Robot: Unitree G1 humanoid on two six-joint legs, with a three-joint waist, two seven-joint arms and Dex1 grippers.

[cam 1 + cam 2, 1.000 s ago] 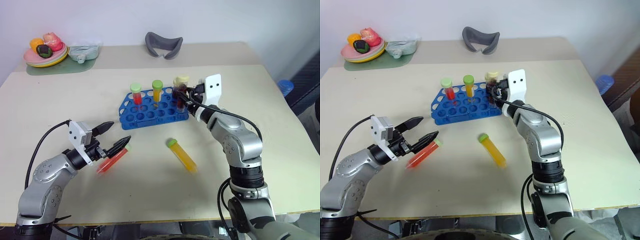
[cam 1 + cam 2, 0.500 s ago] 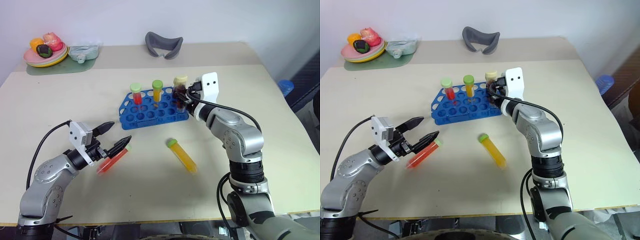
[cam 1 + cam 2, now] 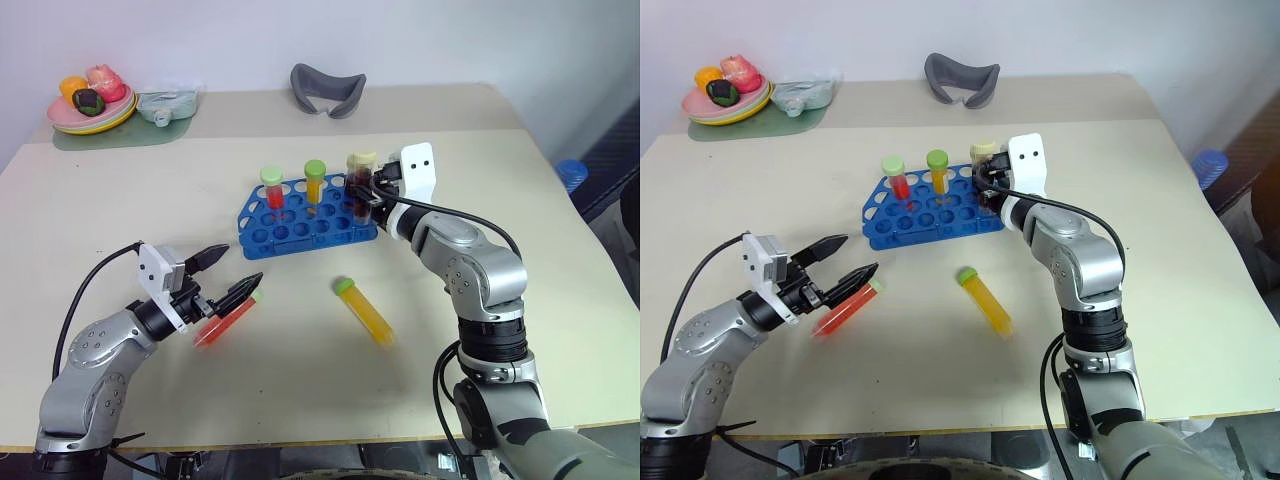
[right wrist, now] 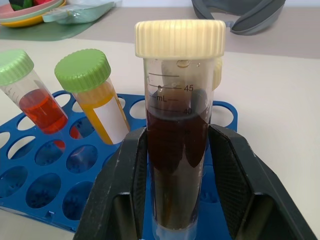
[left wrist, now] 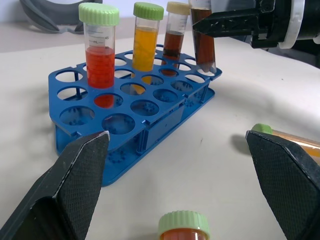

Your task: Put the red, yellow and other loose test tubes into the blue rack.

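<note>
Blue plastic, the rack (image 3: 305,217) is the biggest thing I have to respect here: it stands mid-table with a red tube (image 3: 272,189), an orange-yellow tube (image 3: 314,181) and, as the left wrist view shows, a dark-brown tube (image 5: 174,29) upright in its second row from the back. My right gripper (image 4: 176,187) is clamped on another dark-brown tube with a pale-yellow cap (image 4: 178,125), held upright with its conical tip just above the holes at the rack's right end. To seat it well, I judge I should line the tip over one free hole, keep the tube vertical, lower until the rack bears it, and only then let go; a tilt could snag the rim or nudge the rack. That arm reaches forward, bent at the elbow, gripper pointing roughly level toward the rack.

My left gripper (image 3: 227,273) hangs spread wide and holding nothing, low over the loose red tube (image 3: 224,322) lying on the table. A loose orange-yellow tube (image 3: 364,311) lies in front of the rack.
</note>
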